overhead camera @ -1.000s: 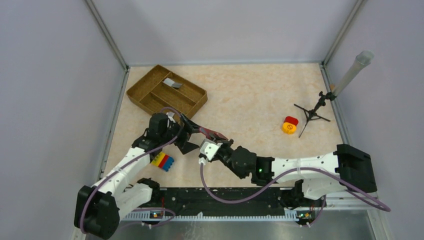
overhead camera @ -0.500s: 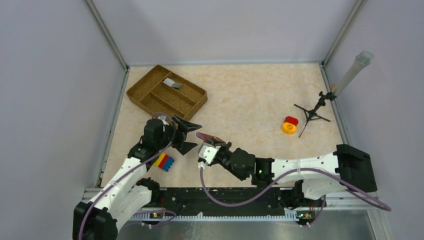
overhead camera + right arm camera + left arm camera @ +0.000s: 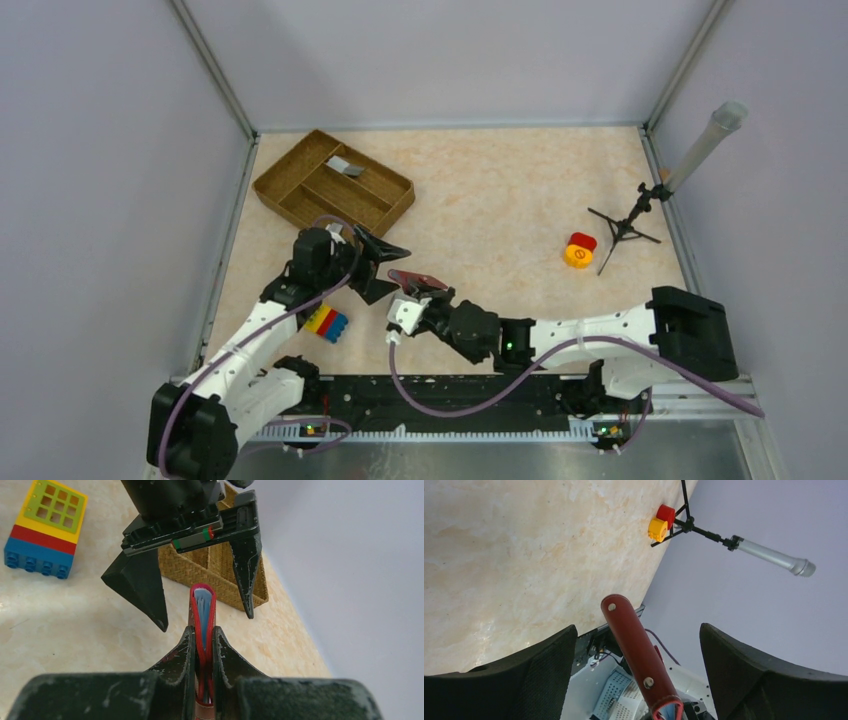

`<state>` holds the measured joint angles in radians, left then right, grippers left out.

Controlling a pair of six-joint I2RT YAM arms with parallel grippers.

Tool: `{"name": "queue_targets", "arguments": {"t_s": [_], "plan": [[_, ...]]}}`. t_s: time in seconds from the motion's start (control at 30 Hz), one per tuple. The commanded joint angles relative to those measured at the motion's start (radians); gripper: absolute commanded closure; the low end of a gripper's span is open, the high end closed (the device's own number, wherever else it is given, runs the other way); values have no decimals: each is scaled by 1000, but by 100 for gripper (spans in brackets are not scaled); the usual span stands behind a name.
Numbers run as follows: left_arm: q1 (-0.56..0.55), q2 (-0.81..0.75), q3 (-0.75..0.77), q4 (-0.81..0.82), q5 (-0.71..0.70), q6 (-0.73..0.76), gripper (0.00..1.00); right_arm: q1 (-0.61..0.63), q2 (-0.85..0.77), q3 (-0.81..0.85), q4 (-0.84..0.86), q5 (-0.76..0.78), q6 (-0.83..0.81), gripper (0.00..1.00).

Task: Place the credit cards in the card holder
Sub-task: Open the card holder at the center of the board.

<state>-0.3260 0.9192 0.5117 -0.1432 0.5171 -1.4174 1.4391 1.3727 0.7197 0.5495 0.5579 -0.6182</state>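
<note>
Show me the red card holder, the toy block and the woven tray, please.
red card holder (image 3: pixel 638 652), left wrist view, middle of its leather side.
toy block (image 3: pixel 44 536), right wrist view, its red band.
woven tray (image 3: pixel 287 158), top view, its far-left rim.

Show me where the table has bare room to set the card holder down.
The widest bare patch is the middle of the table, between the woven tray and the yellow-red button and tripod, running to the back wall. It is crowded near-left, where the open left gripper, the right gripper shut on the card holder, and the toy block bunch together.
</note>
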Motion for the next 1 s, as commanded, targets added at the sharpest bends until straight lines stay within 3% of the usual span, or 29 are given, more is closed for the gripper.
{"name": "queue_targets", "arguments": {"t_s": [0.0,0.13,0.27,0.33,0.5,0.53,0.6,0.67,0.7,0.8,0.97], "plan": [[-8,16,82,-57,79,108,15,15,38,52,160,70,-88,100],[-8,-5,87,-85,86,123,38,16,66,56,194,88,-133,100],[-8,-1,85,-62,99,117,45,18,81,55,198,97,-141,100],[-8,2,78,-35,104,104,53,21,78,55,191,94,-138,100],[-8,20,87,38,78,103,94,26,58,64,120,97,-89,100],[-8,27,96,45,64,117,100,26,44,69,79,94,-58,90],[-7,45,125,41,32,174,100,26,11,73,3,90,20,56],[-5,63,157,22,15,269,100,25,-30,69,-63,103,111,35],[-5,69,173,15,12,332,100,21,-52,64,-91,113,159,29],[-4,66,195,17,18,521,100,-37,-140,58,-230,37,366,24],[-5,30,170,121,143,755,100,-272,-306,32,-359,-332,766,28]]}}
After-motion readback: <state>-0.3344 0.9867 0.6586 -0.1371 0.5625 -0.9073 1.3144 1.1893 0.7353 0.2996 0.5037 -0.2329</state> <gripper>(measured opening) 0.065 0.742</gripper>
